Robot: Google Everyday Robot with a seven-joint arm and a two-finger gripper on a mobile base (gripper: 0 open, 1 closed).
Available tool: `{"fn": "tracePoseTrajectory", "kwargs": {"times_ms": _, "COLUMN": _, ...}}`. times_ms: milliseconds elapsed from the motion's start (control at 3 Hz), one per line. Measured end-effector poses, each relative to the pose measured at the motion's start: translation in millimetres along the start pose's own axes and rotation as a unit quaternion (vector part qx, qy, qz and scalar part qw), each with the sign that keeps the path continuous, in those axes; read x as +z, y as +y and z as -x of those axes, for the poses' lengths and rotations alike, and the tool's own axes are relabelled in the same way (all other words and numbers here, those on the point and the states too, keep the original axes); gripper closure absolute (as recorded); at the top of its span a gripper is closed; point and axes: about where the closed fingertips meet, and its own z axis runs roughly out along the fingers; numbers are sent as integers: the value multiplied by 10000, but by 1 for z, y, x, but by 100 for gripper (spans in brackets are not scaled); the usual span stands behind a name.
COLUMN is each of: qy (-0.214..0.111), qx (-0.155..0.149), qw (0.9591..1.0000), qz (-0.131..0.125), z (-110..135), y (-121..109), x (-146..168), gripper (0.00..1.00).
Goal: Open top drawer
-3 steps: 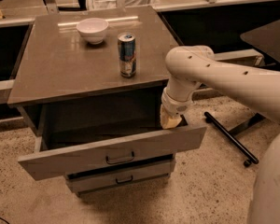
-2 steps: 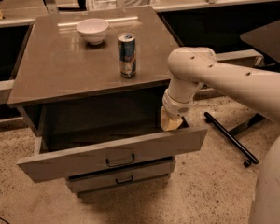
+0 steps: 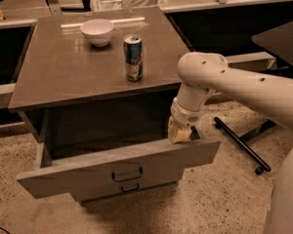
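The top drawer [image 3: 88, 172] is a wide grey wood-look drawer, pulled well out from the cabinet, with a small black pull handle [image 3: 127, 173] at the centre of its front. Its dark inside shows behind the front panel. My gripper [image 3: 179, 132] hangs from the cream arm coming in from the right and sits at the drawer's upper right corner, just behind the top edge of the front panel. A narrower grey drawer [image 3: 129, 189] shows below, mostly hidden by the open one.
On the cabinet top [image 3: 53, 72] stand a white bowl [image 3: 97, 31] at the back and a blue can [image 3: 133, 57] near the front edge. A black rod-like leg [image 3: 241, 145] lies on the speckled floor to the right. Dark counters run behind.
The drawer and my gripper stand much as before; the drawer may have slid out a little further towards the camera.
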Motion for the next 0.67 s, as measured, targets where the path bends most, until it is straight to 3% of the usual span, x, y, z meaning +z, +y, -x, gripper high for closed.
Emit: {"fn": "tracePoseTrajectory", "kwargs": {"times_ms": 667, "qy": -510, "qx": 38, "qw": 9966, "qz": 654, "z": 24, "y": 64, "x": -9, "gripper": 100}}
